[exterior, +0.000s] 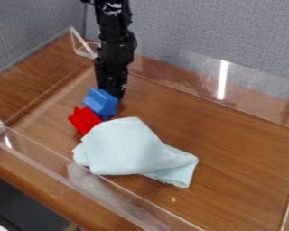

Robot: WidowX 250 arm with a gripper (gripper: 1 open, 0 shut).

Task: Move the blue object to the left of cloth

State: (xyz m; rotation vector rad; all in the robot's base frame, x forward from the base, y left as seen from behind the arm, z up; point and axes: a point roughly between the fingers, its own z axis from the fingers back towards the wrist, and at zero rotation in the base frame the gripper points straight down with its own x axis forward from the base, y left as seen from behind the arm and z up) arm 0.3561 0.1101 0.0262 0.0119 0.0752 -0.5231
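Note:
The blue object (101,101) is a small blue block on the wooden table, touching a red block (84,120) at its front left. The light blue cloth (135,151) lies crumpled just in front and to the right of both blocks, its near corner against them. My gripper (112,89) points straight down from the black arm, just above the back right of the blue block. Its dark fingers look spread and hold nothing. The fingertips blend into the dark arm, so whether they touch the block is unclear.
Clear acrylic walls (219,77) ring the table (39,77) at the back, left and front. A grey fabric panel stands behind. Bare wood shows to the left of the blocks and to the right of the cloth.

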